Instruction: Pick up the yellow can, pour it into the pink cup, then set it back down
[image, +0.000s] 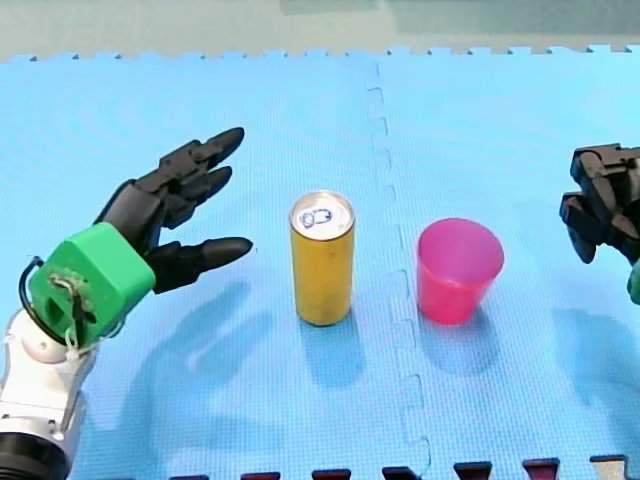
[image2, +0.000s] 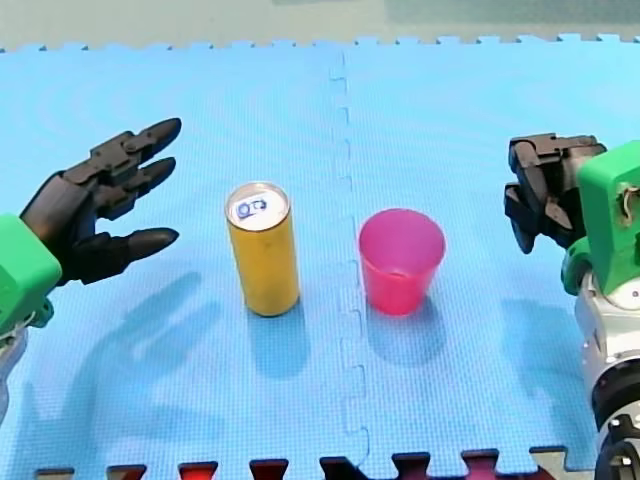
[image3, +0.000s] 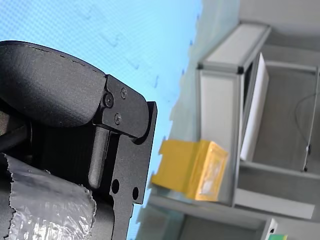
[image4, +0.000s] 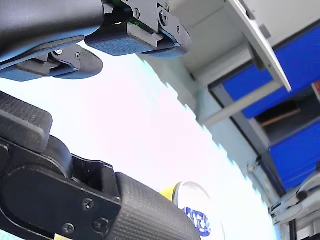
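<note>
The yellow can (image: 322, 260) stands straight up in the middle of the blue mat (image: 480, 120). The pink cup (image: 458, 270) stands just to its right, mouth up. They are close but not touching, so I think the pour needs just a short tip.

The left hand (image: 175, 215) hangs to the left of the can, empty and uncurled, pointing toward it (it looks ready to grab, I think). The right hand (image: 605, 200) is at the right edge, well apart from the cup, curled up on nothing.

The 2 head views give can and cup together. The second wrist view gives the can's shiny top very close, beside a black finger (image4: 130, 210). The first wrist view looks beyond the mat's edge — a yellow box (image3: 192, 169) sits by a grey shelf (image3: 220, 100) there.
</note>
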